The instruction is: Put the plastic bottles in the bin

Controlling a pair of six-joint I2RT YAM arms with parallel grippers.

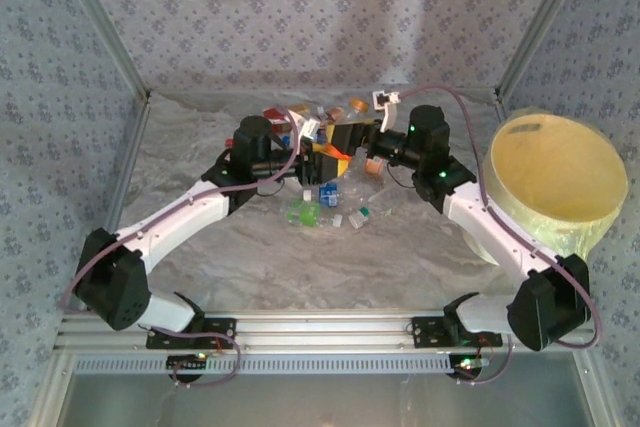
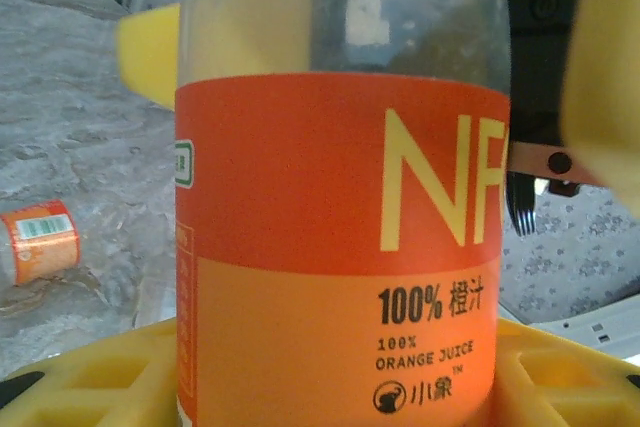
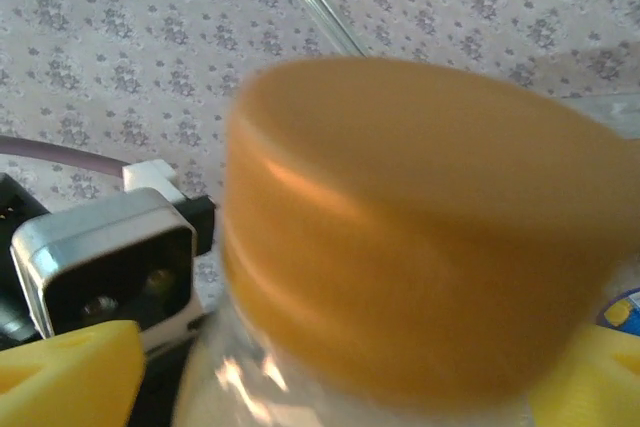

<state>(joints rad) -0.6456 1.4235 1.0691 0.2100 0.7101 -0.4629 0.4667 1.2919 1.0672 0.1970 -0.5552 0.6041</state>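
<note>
My left gripper (image 1: 322, 154) (image 2: 335, 387) is shut on the orange juice bottle (image 2: 340, 247), a clear bottle with an orange label that stands upright between the yellow fingers (image 2: 90, 377). The bottle's orange cap (image 3: 420, 227) looms close in the right wrist view. My right gripper (image 1: 352, 137) (image 3: 335, 387) straddles the bottle just below the cap, and a thin dark gap shows beside its left finger (image 3: 70, 367). Several more bottles lie under the two grippers, among them a green-labelled one (image 1: 303, 212) and a blue-labelled one (image 1: 328, 194). The pale-yellow bin (image 1: 556, 172) stands at the right.
Another bottle lies behind the grippers: a red-labelled one (image 1: 275, 115). A small orange-labelled bottle (image 2: 40, 242) lies on the crinkled grey table cover. Patterned walls and metal frame posts (image 1: 530, 27) enclose the table.
</note>
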